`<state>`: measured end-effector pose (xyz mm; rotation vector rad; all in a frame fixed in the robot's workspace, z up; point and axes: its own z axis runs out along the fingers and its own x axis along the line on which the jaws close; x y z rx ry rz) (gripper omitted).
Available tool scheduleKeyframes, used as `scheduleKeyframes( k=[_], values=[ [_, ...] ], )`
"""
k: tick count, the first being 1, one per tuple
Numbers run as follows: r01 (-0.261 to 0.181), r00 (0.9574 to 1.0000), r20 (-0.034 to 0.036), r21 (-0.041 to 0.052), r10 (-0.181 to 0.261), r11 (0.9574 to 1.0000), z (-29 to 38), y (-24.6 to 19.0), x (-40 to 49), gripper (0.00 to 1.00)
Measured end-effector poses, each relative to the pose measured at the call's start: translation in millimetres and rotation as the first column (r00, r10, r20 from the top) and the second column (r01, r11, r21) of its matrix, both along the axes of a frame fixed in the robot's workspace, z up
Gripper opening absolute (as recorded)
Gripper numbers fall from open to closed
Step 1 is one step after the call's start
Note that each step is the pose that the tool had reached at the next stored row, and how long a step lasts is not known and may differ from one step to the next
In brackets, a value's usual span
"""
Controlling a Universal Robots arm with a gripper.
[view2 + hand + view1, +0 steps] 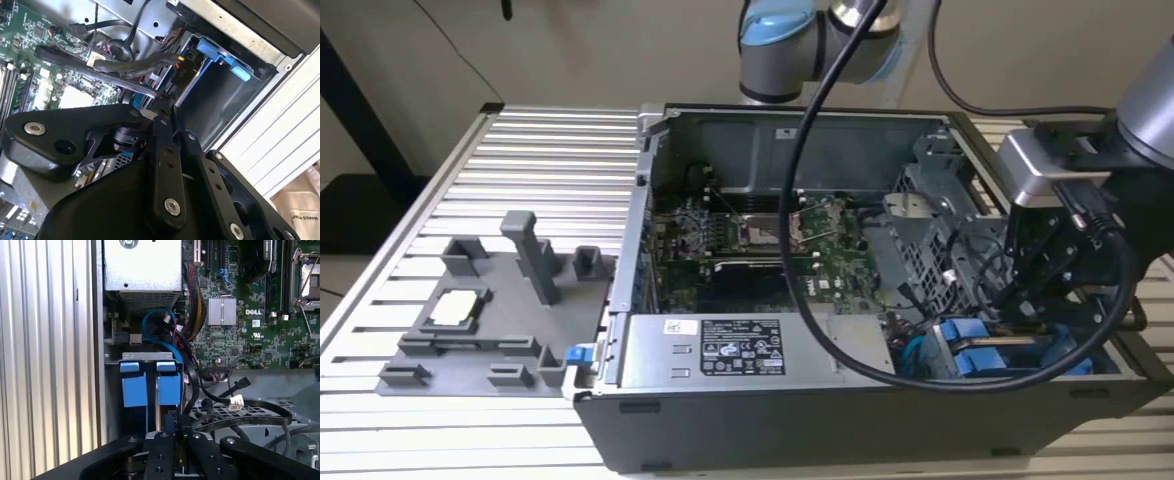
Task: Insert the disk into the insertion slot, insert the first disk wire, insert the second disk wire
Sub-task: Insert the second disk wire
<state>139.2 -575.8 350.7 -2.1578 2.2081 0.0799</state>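
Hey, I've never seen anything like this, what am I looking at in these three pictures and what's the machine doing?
A robot arm is working inside an open computer case that lies on a ribbed metal table. One picture is the exterior view from off the arm; both wrist views come from cameras riding on the arm. Its gripper reaches down beside the disk's blue carrier, which sits in the insertion slot near the grey power supply. Black cables lie close by. A grey parts tray rests on the table beside the case.
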Motion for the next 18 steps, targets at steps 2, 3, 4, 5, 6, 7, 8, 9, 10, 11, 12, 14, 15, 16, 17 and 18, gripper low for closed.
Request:
scheduleKeyframes(
  k=[2, 3, 4, 5, 6, 7, 8, 9, 10, 11, 12, 14, 15, 16, 17, 18],
  values=[
    [0.016, 0.9999, 0.0, 0.0016, -0.016, 0.9999, -0.8, 0.0, 0.0, 0.16],
    [0.024, 0.9997, -0.0002, 0.0023, -0.024, 0.9997, -1.1, -0.1, -0.1, 0.16],
    [0.029, 0.9996, -0.0023, 0.0024, -0.029, 0.9996, -1.2, -0.1, 0.0, 0.16],
    [0.03, 0.9995, -0.0086, 0.0022, -0.03, 0.9996, -1.2, -0.1, 0.1, 0.16],
    [0.03, 0.9994, -0.0169, 0.0022, -0.03, 0.9996, -1.3, -0.1, 0.5, 0.16],
    [0.03, 0.9993, -0.0239, 0.002, -0.03, 0.9995, -1.3, -0.1, 0.8, 0.16],
    [0.03, 0.9992, -0.0266, 0.0024, -0.03, 0.9995, -1.1, -0.1, 0.8, 0.16],
    [0.03, 0.9992, -0.0268, 0.0031, -0.03, 0.9995, -1.2, 0.0, 0.7, 0.16],
    [0.03, 0.9992, -0.0269, 0.0033, -0.03, 0.9995, -1.2, 0.0, 0.7, 0.16],
    [0.03, 0.9992, -0.027, 0.0035, -0.03, 0.9995, -1.3, 0.0, 0.8, 0.16],
    [0.03, 0.9992, -0.027, 0.0036, -0.03, 0.9995, -1.3, 0.0, 0.9, 0.16],
    [0.03, 0.9992, -0.0281, 0.0041, -0.03, 0.9995, -1.7, -0.1, 2.0, 0.16],
    [0.031, 0.9991, -0.029, 0.0042, -0.031, 0.9995, -1.9, -0.1, 2.7, 0.16],
    [0.031, 0.9991, -0.0298, 0.0042, -0.031, 0.9995, -2.1, 0.0, 3.4, 0.16],
    [0.031, 0.9991, -0.0303, 0.0042, -0.031, 0.9995, -2.3, 0.0, 3.9, 0.16],
    [0.031, 0.999, -0.0306, 0.004, -0.031, 0.9995, -2.5, -0.1, 4.2, 0.16]
  ],
)
